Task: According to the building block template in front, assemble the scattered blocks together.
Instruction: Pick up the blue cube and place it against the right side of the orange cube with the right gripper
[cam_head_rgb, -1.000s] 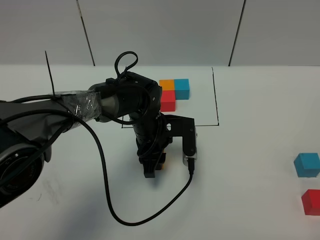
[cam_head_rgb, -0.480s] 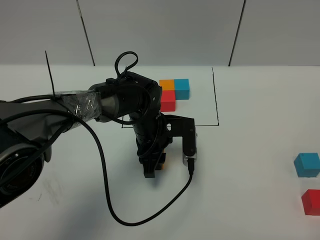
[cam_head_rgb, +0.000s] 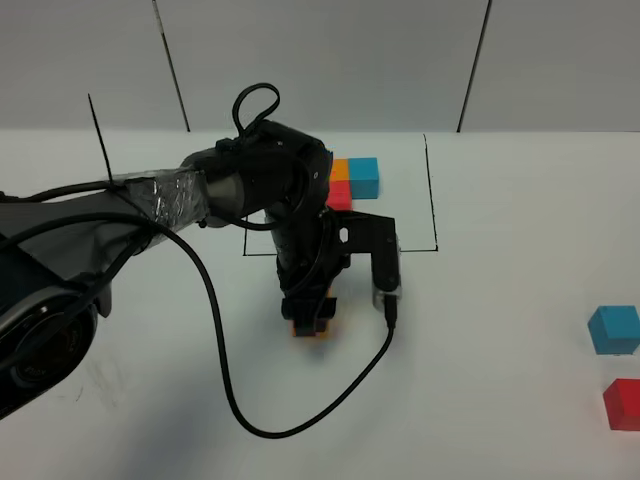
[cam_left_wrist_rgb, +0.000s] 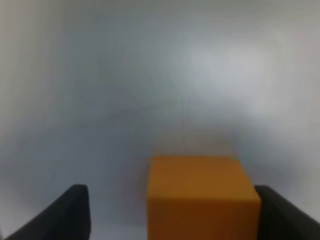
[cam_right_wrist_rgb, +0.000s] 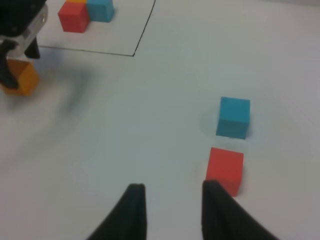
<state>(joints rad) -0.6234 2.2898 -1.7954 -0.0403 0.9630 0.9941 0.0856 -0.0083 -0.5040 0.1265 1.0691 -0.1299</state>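
Right gripper (cam_right_wrist_rgb: 172, 187): it hangs over the near right part of the white bench (cam_head_rgb: 500, 300), its jaws narrow with nothing between them.

Red cube (cam_head_rgb: 622, 404): nearest of the loose pieces, at the right edge of the bench, sitting flat, just beyond the right gripper and slightly to its right.

Blue cube (cam_head_rgb: 613, 329): just beyond the red cube, apart from it, also flat on the bench.

Orange cube (cam_left_wrist_rgb: 202, 197): well to the left of those two, near the middle of the bench, resting on the surface.

Left gripper (cam_head_rgb: 308, 312): it points down over the orange cube with its jaws wide. The cube sits between them, close against one finger, with a clear gap to the other. Whether that finger touches the cube cannot be told.

Template (cam_head_rgb: 350, 180): farther back, beyond the left gripper. It is an L of orange, blue and red cubes joined together, lying inside a thin black outline (cam_head_rgb: 431, 190) and partly hidden by the left arm.
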